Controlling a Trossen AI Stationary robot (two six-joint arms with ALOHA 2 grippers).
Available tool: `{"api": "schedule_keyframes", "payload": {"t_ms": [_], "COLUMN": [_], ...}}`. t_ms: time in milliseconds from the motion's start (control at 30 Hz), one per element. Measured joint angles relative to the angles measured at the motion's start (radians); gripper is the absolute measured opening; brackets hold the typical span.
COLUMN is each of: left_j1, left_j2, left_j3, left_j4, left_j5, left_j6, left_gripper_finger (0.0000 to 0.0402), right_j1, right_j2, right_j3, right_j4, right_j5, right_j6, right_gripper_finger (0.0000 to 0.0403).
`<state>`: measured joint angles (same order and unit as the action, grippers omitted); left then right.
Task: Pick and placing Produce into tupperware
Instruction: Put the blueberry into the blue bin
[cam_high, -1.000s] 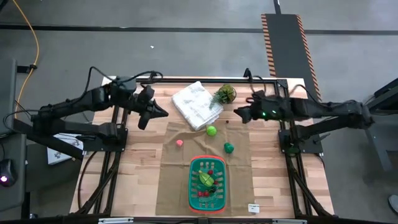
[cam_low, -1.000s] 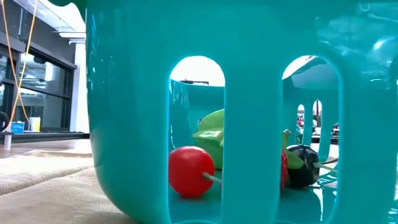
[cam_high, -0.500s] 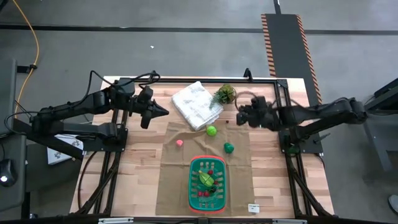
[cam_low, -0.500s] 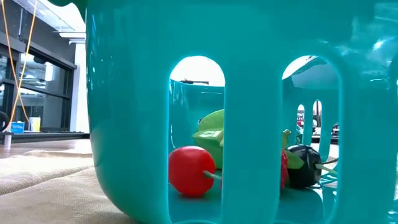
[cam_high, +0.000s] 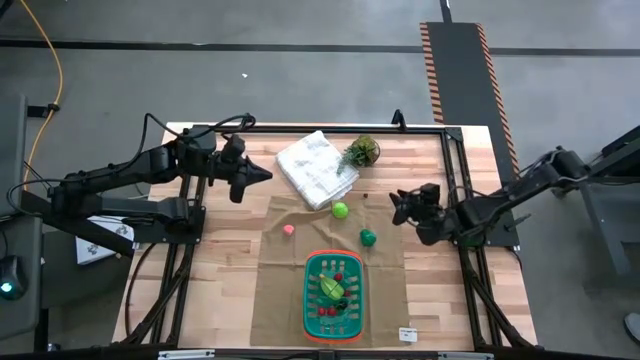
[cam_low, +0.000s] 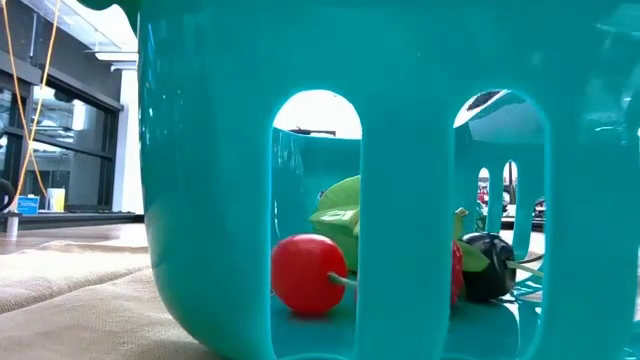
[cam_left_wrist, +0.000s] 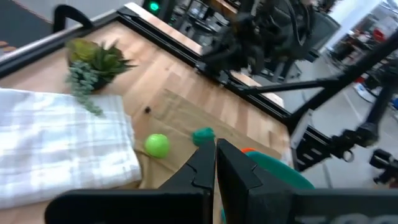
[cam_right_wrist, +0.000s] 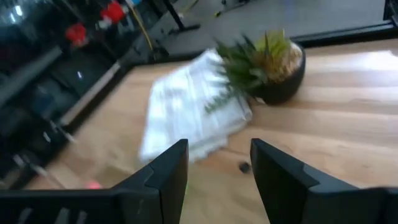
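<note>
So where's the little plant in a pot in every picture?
High view: potted plant at the table's far edge, beside the white cloth.
Low view: not in it.
Left wrist view: plant touching the cloth.
Right wrist view: plant beside the cloth.
Shared landmark: the white cloth.

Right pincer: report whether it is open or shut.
Open. In the right wrist view the right pincer's two dark fingers stand apart, nothing between them; the white cloth and wood show through the gap.
</note>
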<state>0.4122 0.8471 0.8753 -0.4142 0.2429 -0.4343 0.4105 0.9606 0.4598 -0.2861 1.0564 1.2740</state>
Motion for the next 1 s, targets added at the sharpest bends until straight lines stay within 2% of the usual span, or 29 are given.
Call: {"api": "schedule_keyframes", "payload": {"t_ms": [333, 667, 900, 1000], "left_j1": [0.0, 0.0, 0.0, 0.0], "left_j2": [0.001, 0.001, 0.002, 0.002], "left_j3": [0.0, 0.0, 0.0, 0.0], "left_j4": [-0.012, -0.098, -0.145, -0.146], "left_j5": [-0.106, -0.106, -0.106, -0.106], "left_j6": [-0.046, -0.077, -0.095, -0.094], "left_gripper_finger": [0.0001, 0.0002, 0.0002, 0.0002], "right_j1": [0.054, 0.096, 0.094, 0.094], "right_j2": [0.107, 0.365, 0.52, 0.56], "right_j3": [-0.083, -0.084, -0.084, -0.083], "right_j4": [-0.004, 0.14, 0.158, 0.207], "right_j5": [-0.01, 0.071, 0.144, 0.142], "right_j6": [-0.032, -0.088, 0.086, 0.093], "right_gripper_finger": [0.0165, 0.0165, 0.0165, 0.0165]}}
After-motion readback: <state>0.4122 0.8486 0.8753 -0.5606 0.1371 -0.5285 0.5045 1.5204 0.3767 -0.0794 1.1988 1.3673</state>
